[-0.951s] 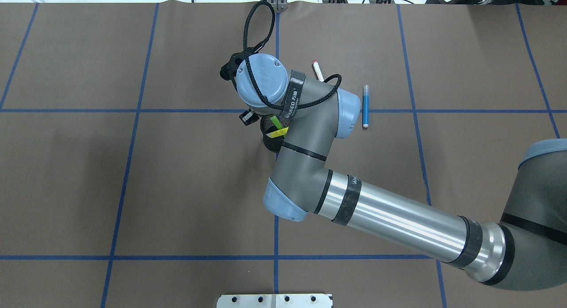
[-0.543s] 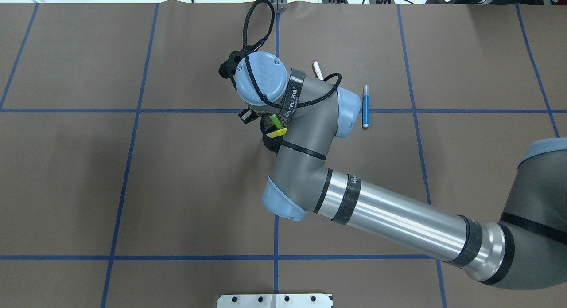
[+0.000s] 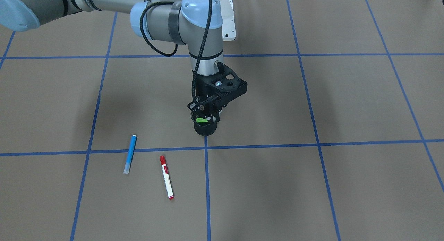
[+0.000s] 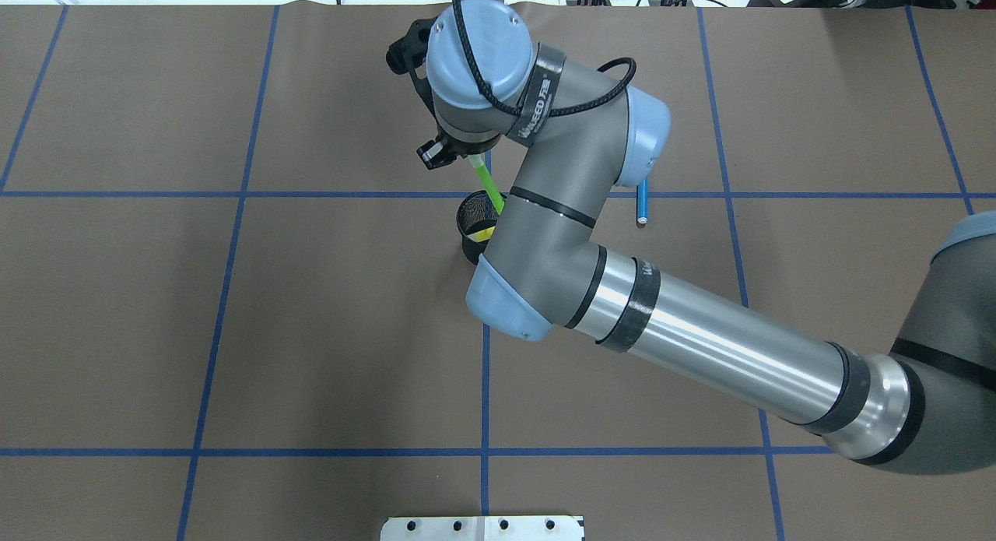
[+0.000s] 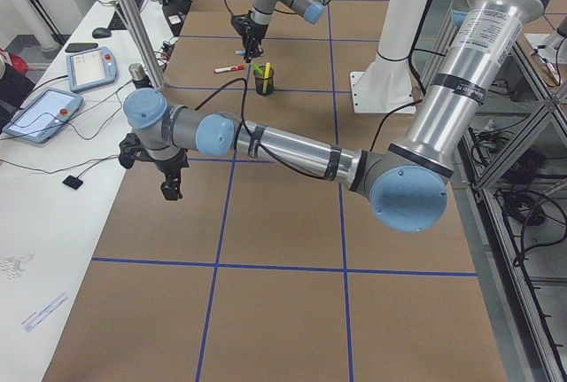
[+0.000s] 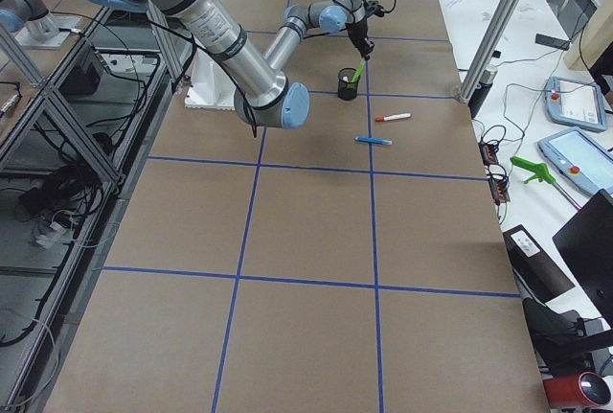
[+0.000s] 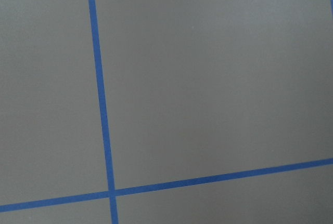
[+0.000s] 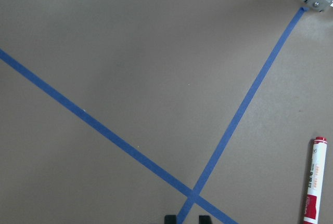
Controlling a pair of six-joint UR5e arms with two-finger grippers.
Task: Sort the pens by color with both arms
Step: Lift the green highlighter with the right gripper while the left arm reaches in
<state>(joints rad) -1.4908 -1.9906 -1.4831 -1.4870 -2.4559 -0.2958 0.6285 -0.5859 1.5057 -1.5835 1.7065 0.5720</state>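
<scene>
- Brown surface [image 4: 233, 331]: your right claw [image 6: 367, 51] is closed on the green pen [image 4: 486, 187], whose lower end sits at the black cup [image 4: 469, 214] mouth; the yellow pen [image 4: 484, 234] is inside.
- Your left claw [image 5: 171, 189]: you cannot tell its opening.

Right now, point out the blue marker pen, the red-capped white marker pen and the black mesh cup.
blue marker pen [image 3: 130, 151]: exterior front-facing view, mid-barrel.
red-capped white marker pen [image 3: 167, 179]: exterior front-facing view, white barrel.
black mesh cup [image 3: 204, 129]: exterior front-facing view, lower wall.
</scene>
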